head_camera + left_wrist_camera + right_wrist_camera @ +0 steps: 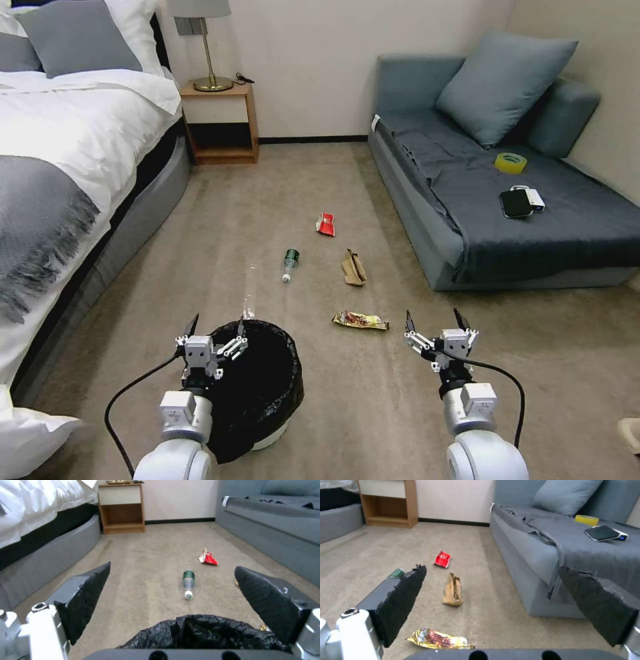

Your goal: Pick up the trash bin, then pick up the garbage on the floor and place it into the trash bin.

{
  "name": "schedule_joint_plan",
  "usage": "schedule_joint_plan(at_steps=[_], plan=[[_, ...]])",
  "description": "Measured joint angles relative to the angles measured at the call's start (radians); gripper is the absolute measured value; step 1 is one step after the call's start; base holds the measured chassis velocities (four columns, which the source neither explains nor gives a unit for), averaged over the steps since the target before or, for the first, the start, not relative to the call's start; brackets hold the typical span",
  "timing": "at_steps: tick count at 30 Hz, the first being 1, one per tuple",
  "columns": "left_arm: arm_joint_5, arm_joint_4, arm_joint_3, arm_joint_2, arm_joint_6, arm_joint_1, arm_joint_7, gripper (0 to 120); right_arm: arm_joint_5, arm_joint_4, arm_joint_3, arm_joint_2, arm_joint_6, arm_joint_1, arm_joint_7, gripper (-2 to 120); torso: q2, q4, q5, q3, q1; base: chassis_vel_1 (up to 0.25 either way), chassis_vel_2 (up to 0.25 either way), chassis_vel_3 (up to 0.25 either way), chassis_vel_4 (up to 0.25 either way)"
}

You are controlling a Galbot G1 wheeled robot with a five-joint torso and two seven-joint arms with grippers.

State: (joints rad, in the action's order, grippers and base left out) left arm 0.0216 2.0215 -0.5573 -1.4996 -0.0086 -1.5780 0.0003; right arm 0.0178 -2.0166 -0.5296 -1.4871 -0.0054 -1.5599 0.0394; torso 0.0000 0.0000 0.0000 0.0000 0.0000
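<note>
Left hand (215, 333), fingers spread and empty, hovers by the left rim of the trash bin (267, 373), closer than the right hand (437, 327), also released.

On the carpet stands one trash bin (263, 380) lined with a black bag. Four litter pieces lie there: one red snack packet (325, 225), one clear bottle with a green label (290, 264), one crumpled brown paper bag (353, 268), one gold-red wrapper (360, 321). The sofa holds one yellow tape roll (511, 162), one black phone (515, 203), and one grey cushion (501, 85). Two end effectors: left end effector (215, 331), right end effector (435, 325).
</note>
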Motion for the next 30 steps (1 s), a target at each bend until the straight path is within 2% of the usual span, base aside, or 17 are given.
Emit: schedule_joint_plan(at_steps=[11, 30], plan=[[-0.021, -0.021, 0.007, 0.000, 0.008, 0.028, 0.000, 100, -0.017, 0.016, -0.020, -0.013, 0.006, 0.009, -0.038, 100, 0.000, 0.0000, 0.0000, 0.000, 0.000, 0.000, 0.000, 0.000, 0.000], [-0.022, -0.022, 0.008, 0.000, 0.009, 0.029, 0.000, 100, -0.018, 0.017, -0.021, -0.013, 0.006, 0.010, -0.041, 100, 0.000, 0.0000, 0.0000, 0.000, 0.000, 0.000, 0.000, 0.000, 0.000]])
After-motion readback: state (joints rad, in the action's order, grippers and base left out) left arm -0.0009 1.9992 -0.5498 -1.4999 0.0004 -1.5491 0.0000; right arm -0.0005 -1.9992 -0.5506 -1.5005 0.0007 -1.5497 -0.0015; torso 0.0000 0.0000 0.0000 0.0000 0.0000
